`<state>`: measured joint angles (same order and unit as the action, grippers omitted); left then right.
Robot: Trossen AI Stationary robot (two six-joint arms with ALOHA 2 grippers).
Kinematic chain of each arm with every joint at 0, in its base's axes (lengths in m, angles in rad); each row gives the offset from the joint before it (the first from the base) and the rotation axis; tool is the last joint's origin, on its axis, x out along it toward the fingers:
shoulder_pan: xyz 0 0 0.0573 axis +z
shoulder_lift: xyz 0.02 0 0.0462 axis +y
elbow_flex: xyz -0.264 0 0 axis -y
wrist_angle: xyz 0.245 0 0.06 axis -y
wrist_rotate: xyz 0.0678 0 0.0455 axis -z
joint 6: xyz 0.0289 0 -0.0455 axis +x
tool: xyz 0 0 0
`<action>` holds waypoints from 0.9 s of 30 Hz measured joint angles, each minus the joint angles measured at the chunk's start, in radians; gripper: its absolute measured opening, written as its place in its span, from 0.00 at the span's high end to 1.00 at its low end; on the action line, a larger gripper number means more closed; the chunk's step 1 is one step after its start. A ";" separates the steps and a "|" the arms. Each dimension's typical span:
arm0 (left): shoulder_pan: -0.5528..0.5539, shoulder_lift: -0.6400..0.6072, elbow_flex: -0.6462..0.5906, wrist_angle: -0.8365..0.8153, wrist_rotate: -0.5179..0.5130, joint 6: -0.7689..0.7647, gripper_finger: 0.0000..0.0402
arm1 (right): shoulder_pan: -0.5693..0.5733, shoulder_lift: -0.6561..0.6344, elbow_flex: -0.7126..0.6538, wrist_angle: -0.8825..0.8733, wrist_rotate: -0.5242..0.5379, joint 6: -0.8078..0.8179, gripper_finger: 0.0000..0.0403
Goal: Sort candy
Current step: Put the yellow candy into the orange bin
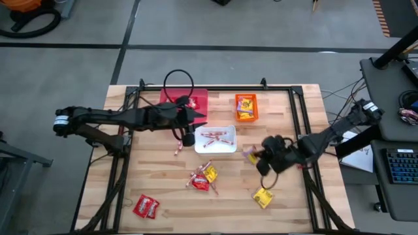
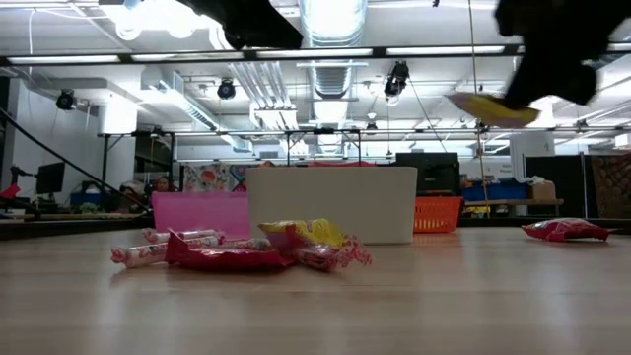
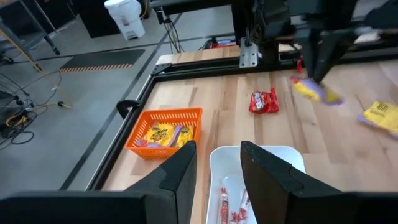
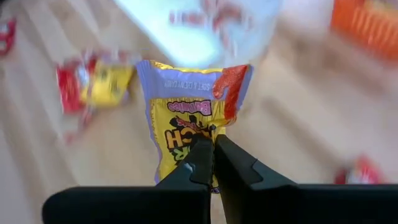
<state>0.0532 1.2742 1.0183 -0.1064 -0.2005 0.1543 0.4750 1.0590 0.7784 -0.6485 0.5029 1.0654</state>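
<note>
The candy lies spread on the wooden table: a mixed pile (image 1: 202,177) of red packets, a yellow packet and sticks, two red packets (image 1: 145,207) near the front left, one yellow packet (image 1: 263,197) and a lone stick (image 1: 177,149). My right gripper (image 1: 257,156) is shut on another yellow packet (image 4: 189,115), right of the white bin (image 1: 230,149). My left gripper (image 3: 217,171) is open and hovers above the white bin's (image 3: 292,155) left end, where several sticks (image 3: 231,199) lie. Nothing is between its fingers. My right gripper pinches the yellow packet between its two fingers (image 4: 202,163), near the middle of one short end (image 4: 198,138). The rest of the packet sticks out beyond the fingertips toward the table's left. It is lifted clear of the table, seen high up in the low view (image 2: 493,106).
The orange bin (image 1: 246,107) with yellow packets stands behind the white bin, and the pink-red bin (image 1: 199,98) lies under my left arm. A black frame (image 1: 302,124) runs along the table's edges. A loose red packet (image 3: 263,101) lies on the boards.
</note>
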 joint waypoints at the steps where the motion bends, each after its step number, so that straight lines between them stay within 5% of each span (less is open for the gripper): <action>1: 0.000 -0.005 0.000 -0.001 0.000 -0.009 0.73 | -0.036 -0.003 0.000 0.028 0.005 -0.055 0.98; 12: -0.005 -0.016 0.000 -0.088 0.000 -0.113 0.73 | -0.488 0.009 0.000 0.220 -0.059 -0.578 0.98; 21: -0.011 -0.017 0.000 -0.104 0.000 -0.149 0.73 | -0.813 0.016 0.001 0.224 -0.079 -0.449 0.98; 27: -0.011 -0.017 0.000 -0.104 -0.002 -0.149 0.73 | -0.866 0.091 0.001 0.261 -0.136 -0.446 0.98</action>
<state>0.0425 1.2575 1.0187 -0.2101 -0.2020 0.0055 -0.3907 1.1504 0.7795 -0.3877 0.3671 0.6196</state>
